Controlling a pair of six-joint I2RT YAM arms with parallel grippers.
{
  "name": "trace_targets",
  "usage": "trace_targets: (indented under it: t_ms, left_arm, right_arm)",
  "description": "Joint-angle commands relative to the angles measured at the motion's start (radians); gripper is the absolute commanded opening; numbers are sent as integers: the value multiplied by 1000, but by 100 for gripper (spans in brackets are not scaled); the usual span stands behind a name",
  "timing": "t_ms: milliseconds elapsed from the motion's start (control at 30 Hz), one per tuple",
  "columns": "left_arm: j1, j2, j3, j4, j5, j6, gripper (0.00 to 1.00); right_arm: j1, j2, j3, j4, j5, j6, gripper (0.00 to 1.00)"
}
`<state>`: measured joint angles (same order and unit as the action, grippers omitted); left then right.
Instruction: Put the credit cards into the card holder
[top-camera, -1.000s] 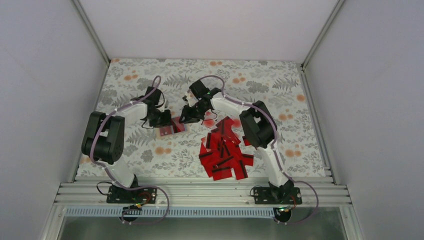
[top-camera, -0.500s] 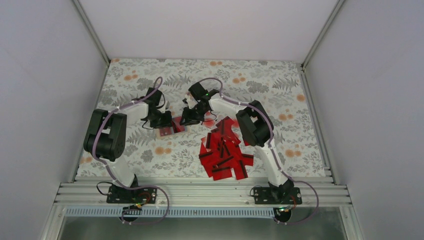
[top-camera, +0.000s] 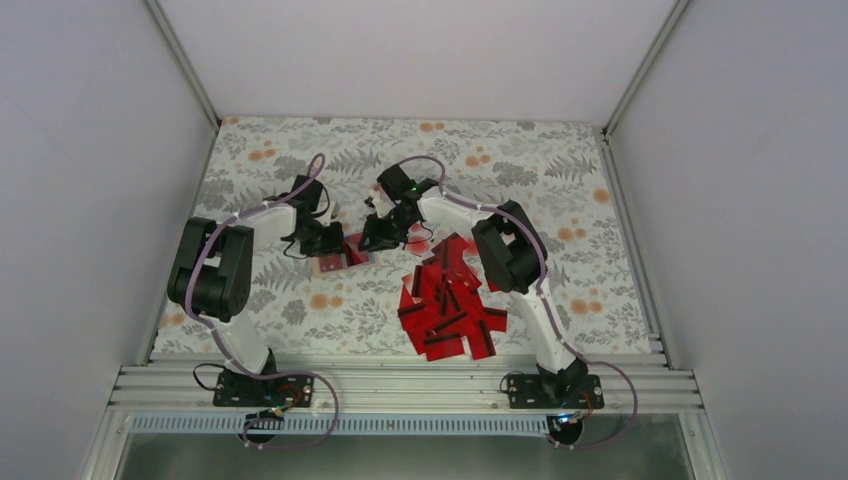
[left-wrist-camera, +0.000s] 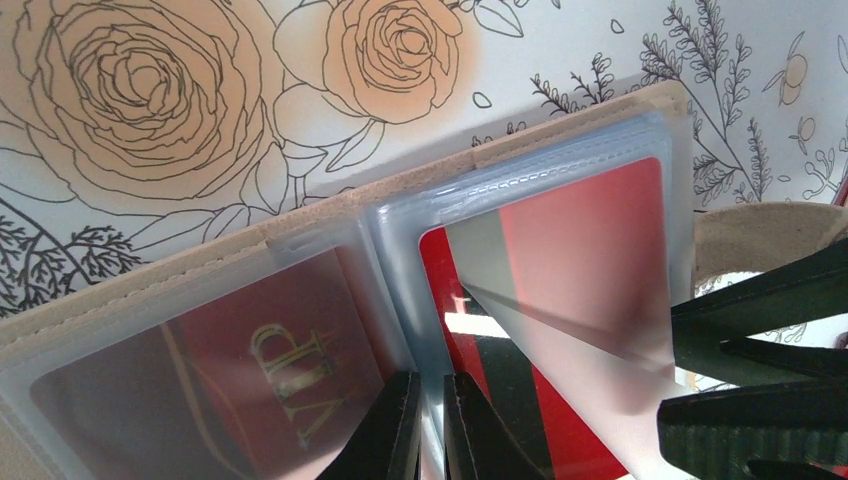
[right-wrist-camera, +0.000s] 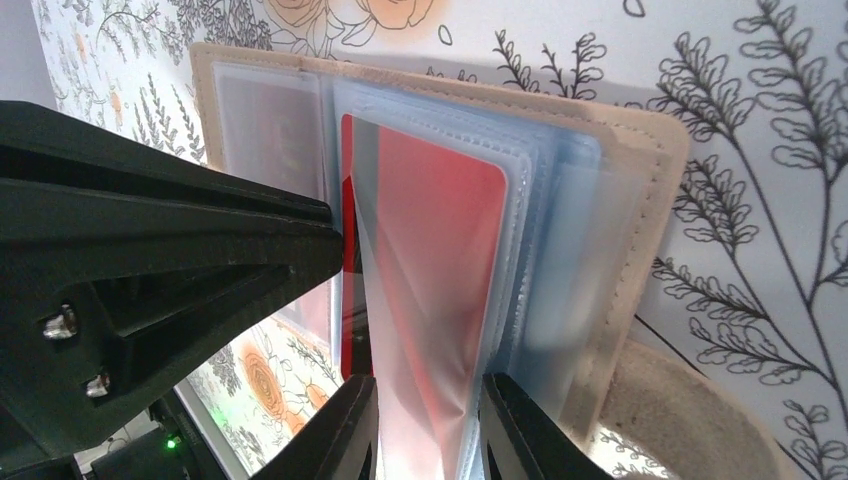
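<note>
- Top external view: the flower-print tabletop (top-camera: 560, 170) has both arms reaching to its middle-left, tool tips nearly meeting.
- The loose credit cards (top-camera: 450, 300) lie in a red heap nearer the right arm's base. They are well apart from the work spot and right of it.
- The card holder (top-camera: 332, 262) lies open and flat between the two tools, the left tool (top-camera: 328, 243) on its left side and the right tool (top-camera: 372, 238) on its right.
- Left wrist: one sleeve of the holder is filled, showing a VIP card (left-wrist-camera: 270, 370). The neighbouring clear sleeve (left-wrist-camera: 560, 190) is the one being loaded.
- Right wrist: a red card (right-wrist-camera: 430, 250) sits in that sleeve with its long axis running straight away from the right tool. Its far rounded corner is close to the sleeve's closed end, and its near end comes back between the tool's fingers.
- Left tool: the fingers are almost together at the holder's fold with a thin pale leaf between them. Judged to be pinching the holder to pin it down.
- Right tool: the fingers stand apart, straddling the card's near end and a flap of sleeve film. Cannot tell whether they press on the card.
- Judgement: the right arm is the nearer one to this card. What remains looks like a short push along the card's long axis, away from the right tool and toward the holder's far edge. If the card tilts off that axis, it would likely snag the film.
</note>
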<state>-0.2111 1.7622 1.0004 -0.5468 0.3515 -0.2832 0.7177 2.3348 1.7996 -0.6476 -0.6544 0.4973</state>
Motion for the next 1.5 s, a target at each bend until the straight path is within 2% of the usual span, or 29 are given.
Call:
trace_targets:
  t_ms: [0, 700, 1467]
  left_arm:
    - [-4, 30, -2, 6, 19, 13, 8]
    - [-13, 14, 5, 8, 35, -35, 8]
    - [-17, -30, 28, -17, 20, -77, 8]
  right_arm:
    - [8, -14, 26, 16, -41, 9, 27]
    - [9, -63, 37, -18, 6, -5, 22]
    - [14, -85, 31, 54, -103, -16, 22]
